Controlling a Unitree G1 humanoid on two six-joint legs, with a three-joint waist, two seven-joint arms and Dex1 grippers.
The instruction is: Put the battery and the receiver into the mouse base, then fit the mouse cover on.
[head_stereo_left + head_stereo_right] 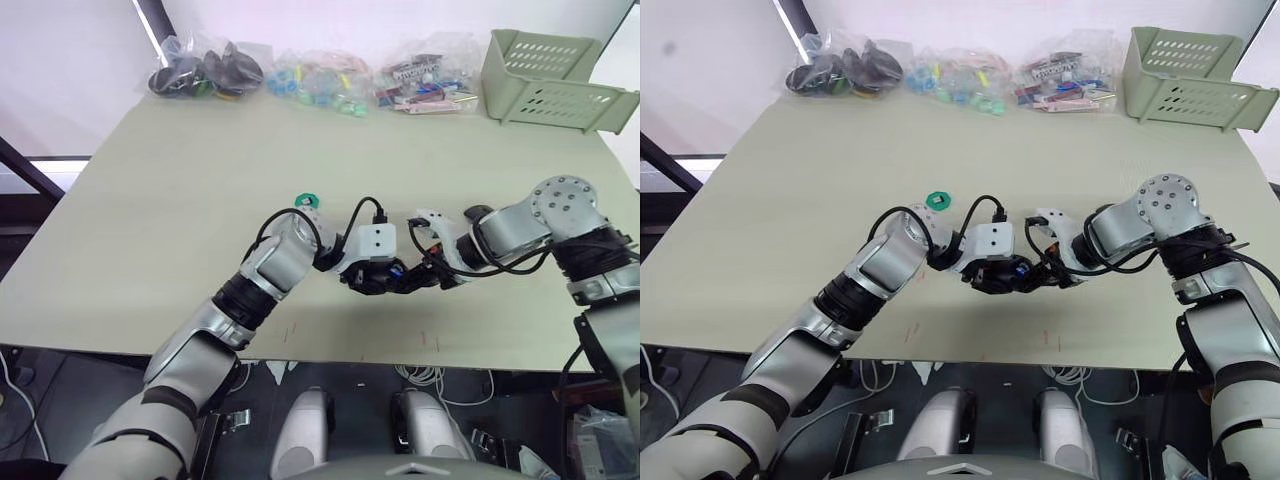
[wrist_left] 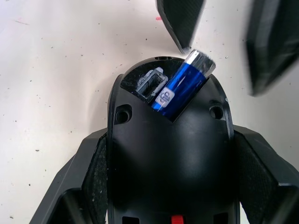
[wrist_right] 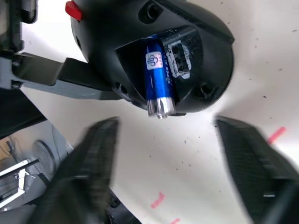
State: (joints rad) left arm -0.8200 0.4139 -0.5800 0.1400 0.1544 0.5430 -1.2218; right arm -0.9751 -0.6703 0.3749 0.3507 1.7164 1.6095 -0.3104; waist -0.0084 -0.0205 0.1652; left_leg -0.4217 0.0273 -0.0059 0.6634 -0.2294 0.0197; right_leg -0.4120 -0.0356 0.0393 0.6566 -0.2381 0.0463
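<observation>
Two arms meet near the front edge of the tabletop (image 1: 180, 180), and that pale surface carries everything. Biggest item at the back right corner is a green basket (image 1: 550, 75), with a row of clear bags (image 1: 320, 78) of small parts strung along the far edge beside it.

Down at the centre, the left end effector (image 2: 170, 163) clamps the base (image 2: 168, 154) between its two black fingers, one pressed against each flank of the black oval body. A red part shows at the base's near end in the left wrist view. The right end effector (image 3: 163, 154) hovers just off the base's open end with its fingers spread wide, gripping nothing, bare tabletop between them.

Now the battery (image 2: 182, 86): the blue cylinder sits slanted in the recessed compartment, its lower end down in the slot, its silver cap poking out past the rim of the base. Not lying flat. Right beside it, touching or nearly so, a small grey rectangular socket piece (image 2: 152, 86) sits in the same compartment; whether that is the receiver is hard to tell.

A round green disc (image 1: 937, 200) lies on the tabletop just behind the left forearm.
</observation>
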